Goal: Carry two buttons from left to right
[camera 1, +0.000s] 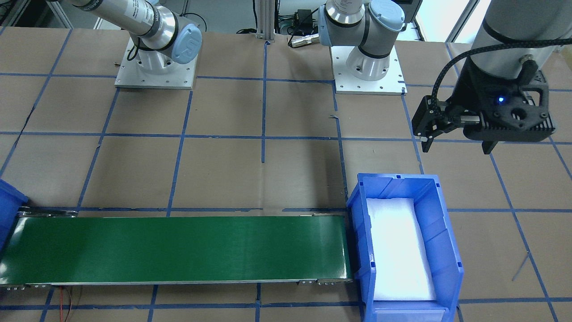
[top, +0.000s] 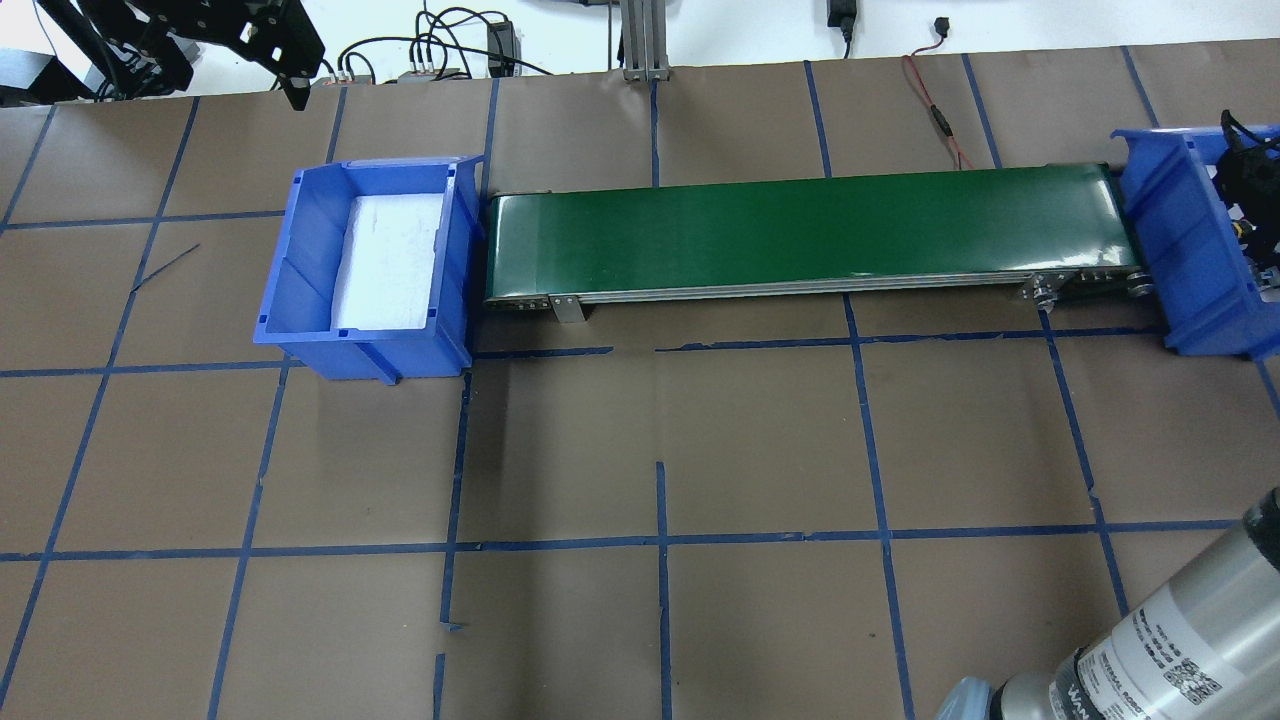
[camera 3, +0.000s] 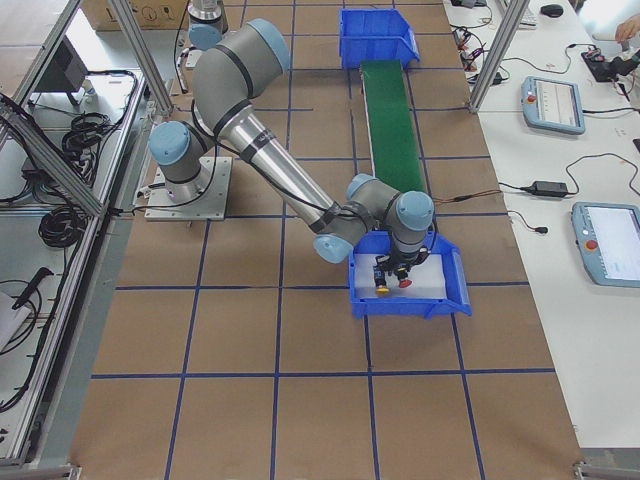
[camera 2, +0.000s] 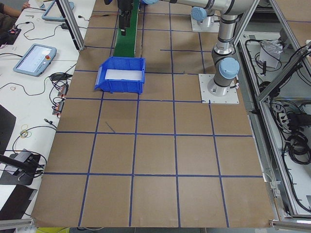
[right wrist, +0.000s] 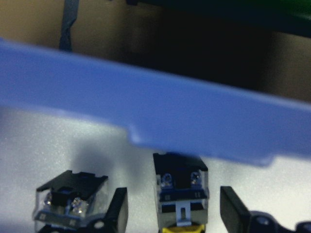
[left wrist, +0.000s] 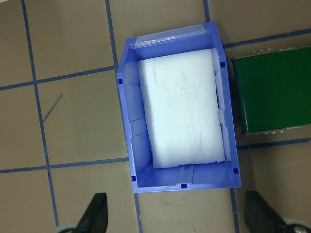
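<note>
While the left tool hangs open over the counter near the foam-lined blue bin at the conveyor's nine o'clock end, the right tool sits low inside the three o'clock bin. Its fingers are spread either side of the yellow button. The second button lies just beside, at nine o'clock.

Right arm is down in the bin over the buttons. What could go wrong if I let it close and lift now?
1. The right gripper has its open fingers astride the yellow-capped black-and-blue push-button, but the other black-bodied push-button lies close beside one finger. Shutting or shifting could nudge it.
2. The blue plastic bin has its wall just ahead of the gripper, so a forward-drifting lift might catch the rim.
</note>
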Robot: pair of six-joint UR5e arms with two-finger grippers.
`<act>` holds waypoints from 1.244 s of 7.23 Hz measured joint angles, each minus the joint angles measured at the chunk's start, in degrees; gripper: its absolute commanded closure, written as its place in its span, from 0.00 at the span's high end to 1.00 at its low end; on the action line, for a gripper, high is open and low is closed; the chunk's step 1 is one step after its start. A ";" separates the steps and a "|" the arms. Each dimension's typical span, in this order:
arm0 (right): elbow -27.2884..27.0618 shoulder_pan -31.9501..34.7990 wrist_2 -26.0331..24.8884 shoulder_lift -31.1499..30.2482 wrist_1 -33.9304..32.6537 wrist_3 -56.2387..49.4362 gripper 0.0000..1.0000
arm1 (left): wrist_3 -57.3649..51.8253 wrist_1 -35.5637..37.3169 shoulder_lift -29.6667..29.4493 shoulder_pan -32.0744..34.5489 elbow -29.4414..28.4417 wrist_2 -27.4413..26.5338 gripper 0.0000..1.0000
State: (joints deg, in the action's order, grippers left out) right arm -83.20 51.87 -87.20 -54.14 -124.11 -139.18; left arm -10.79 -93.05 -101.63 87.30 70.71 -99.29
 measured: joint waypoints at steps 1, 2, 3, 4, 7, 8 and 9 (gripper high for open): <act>-0.11 -0.05 -0.21 -2.10 0.18 0.59 1.00 | 0.38 0.66 0.23 -0.09 2.30 -0.10 1.00; -0.24 -0.07 -0.46 -5.66 1.80 1.65 1.00 | 0.66 2.14 0.57 -0.18 4.53 -0.01 1.00; -0.27 -0.09 -0.60 -9.68 5.09 2.37 1.00 | 0.86 2.78 1.02 -0.38 5.96 0.09 1.00; -0.20 -0.05 -0.87 -14.94 10.29 3.21 1.00 | 0.60 1.54 1.59 -1.28 6.73 0.04 1.00; -0.28 0.61 -2.56 -31.73 29.37 14.82 1.00 | -0.55 -0.20 2.29 -4.01 8.54 3.12 1.00; -0.26 1.08 -2.92 -33.91 33.62 22.12 1.00 | -0.33 -0.13 2.55 -4.08 8.62 3.95 1.00; -0.18 2.02 -2.95 -34.83 35.76 29.23 1.00 | -0.15 -0.10 2.72 -4.11 8.72 4.33 1.00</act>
State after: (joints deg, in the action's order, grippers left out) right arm -83.38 53.88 -90.15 -88.97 -88.35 -109.96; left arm -10.94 -93.14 -98.91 83.19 79.42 -94.96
